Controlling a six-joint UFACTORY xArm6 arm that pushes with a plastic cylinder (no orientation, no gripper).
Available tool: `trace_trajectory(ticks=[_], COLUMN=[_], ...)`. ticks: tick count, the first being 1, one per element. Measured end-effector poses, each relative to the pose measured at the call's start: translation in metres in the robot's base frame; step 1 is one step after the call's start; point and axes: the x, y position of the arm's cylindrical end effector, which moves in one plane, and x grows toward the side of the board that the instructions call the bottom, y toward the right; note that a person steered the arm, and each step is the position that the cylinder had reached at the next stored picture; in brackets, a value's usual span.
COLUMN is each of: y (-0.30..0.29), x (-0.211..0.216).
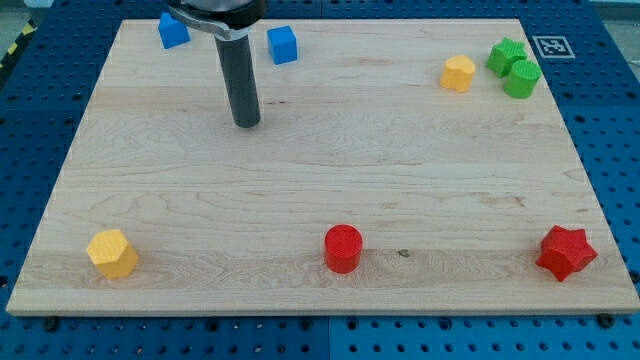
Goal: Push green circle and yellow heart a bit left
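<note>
My tip (246,123) far from green circle (522,79); rod's top cropped.

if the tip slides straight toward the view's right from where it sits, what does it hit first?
Looks free: my tip sits lower than the yellow heart and both green blocks, so it likely passes below them, though depth is uncertain.

I see a pale wooden board (320,190) with fine grain, smooth and matt. My rod looks dark and slightly satin down to my tip (246,123). The green circle (522,79), yellow heart (459,73), red cylinder (343,248) and red star (566,252) look like matt plastic with faint ridges. Around the board lies a blue perforated surface (600,120), smooth-looking.
</note>
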Motion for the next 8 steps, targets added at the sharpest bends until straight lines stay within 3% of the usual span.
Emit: trace_trajectory(ticks=[3, 5, 6, 7, 8], y=[0.127, 0.222, 0.315, 0.402, 0.415], x=[-0.067, -0.181, -0.190, -0.172, -0.147])
